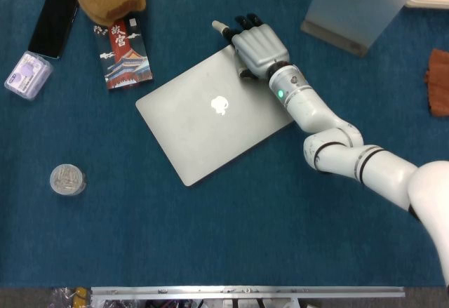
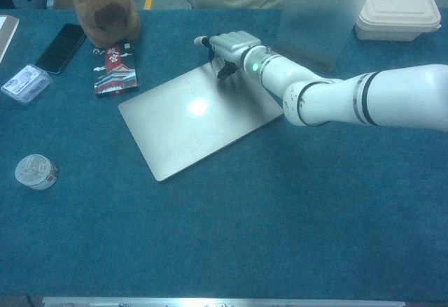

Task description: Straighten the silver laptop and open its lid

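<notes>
In the middle of the blue desk (image 1: 231, 238) lies the silver laptop (image 1: 210, 115), lid shut, turned crooked so its long side slants up toward the right. The right hand (image 1: 256, 45) moves it at its far corner, index finger out and the others bent, holding nothing.

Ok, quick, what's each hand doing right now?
Left hand: not in view.
Right hand: holds nothing, index finger extended, the others bent, moving the closed silver laptop at its far corner.

The right arm stretches forward, its robot hand (image 1: 257, 47) palm-down with only the index finger extended and holding nothing.
</notes>
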Controlling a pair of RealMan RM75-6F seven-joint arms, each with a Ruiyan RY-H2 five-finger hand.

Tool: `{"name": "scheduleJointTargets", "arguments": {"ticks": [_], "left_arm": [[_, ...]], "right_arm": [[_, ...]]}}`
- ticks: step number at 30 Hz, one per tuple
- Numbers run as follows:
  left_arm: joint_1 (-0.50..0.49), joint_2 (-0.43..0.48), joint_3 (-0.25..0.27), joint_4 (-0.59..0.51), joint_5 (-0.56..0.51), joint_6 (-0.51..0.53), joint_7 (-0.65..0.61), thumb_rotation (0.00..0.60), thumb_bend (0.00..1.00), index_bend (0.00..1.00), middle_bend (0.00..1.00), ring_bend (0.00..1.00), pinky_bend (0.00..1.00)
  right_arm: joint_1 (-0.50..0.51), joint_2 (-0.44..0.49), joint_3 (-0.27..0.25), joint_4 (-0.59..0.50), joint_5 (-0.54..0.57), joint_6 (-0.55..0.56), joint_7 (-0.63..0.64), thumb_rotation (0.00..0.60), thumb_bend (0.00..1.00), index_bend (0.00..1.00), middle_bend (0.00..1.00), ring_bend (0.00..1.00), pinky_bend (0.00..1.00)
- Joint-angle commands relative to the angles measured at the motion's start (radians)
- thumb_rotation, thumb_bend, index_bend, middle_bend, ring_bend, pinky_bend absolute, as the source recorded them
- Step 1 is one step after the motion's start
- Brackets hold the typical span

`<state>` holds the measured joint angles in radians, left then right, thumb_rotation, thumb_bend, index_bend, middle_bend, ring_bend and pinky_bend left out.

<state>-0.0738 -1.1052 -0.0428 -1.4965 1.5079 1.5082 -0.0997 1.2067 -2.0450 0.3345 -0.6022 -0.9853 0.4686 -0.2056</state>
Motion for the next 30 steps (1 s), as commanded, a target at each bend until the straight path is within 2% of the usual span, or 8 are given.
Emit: {"name": "scheduleJointTargets", "arguments": {"ticks": [1, 9, 25, 30], "left_arm": [[0.002, -0.002, 0.002, 0.003, 0.002, 0.003, -0.003, 0.600, 0.34, 0.13, 0.14, 0.10, 0.09], [0.008, -0.001, 0.006, 0.011, 0.013, 0.015, -0.013, 0.600, 0.34, 0.13, 0.14, 0.10, 0.09], [0.016, 0.004, 0.017, -0.008, 0.040, 0.037, 0.003, 0.600, 0.34, 0.13, 0.14, 0.10, 0.09], [0.013, 0.009, 0.015, -0.021, 0.046, 0.038, 0.012, 0.600, 0.34, 0.13, 0.14, 0.10, 0.09]], "right_arm": [[-0.021, 0.023, -0.009, -0.046, 0.007, 0.015, -0.019, 0.541, 0.73, 0.00, 0.40, 0.04, 0.04], [-0.089, 0.098, -0.052, -0.212, 0.044, 0.063, -0.092, 0.526, 0.73, 0.00, 0.44, 0.07, 0.04], [-0.215, 0.345, -0.163, -0.670, 0.133, 0.218, -0.228, 0.466, 0.73, 0.00, 0.45, 0.08, 0.04], [-0.241, 0.417, -0.168, -0.781, 0.126, 0.277, -0.230, 0.446, 0.73, 0.00, 0.45, 0.08, 0.04]]}}
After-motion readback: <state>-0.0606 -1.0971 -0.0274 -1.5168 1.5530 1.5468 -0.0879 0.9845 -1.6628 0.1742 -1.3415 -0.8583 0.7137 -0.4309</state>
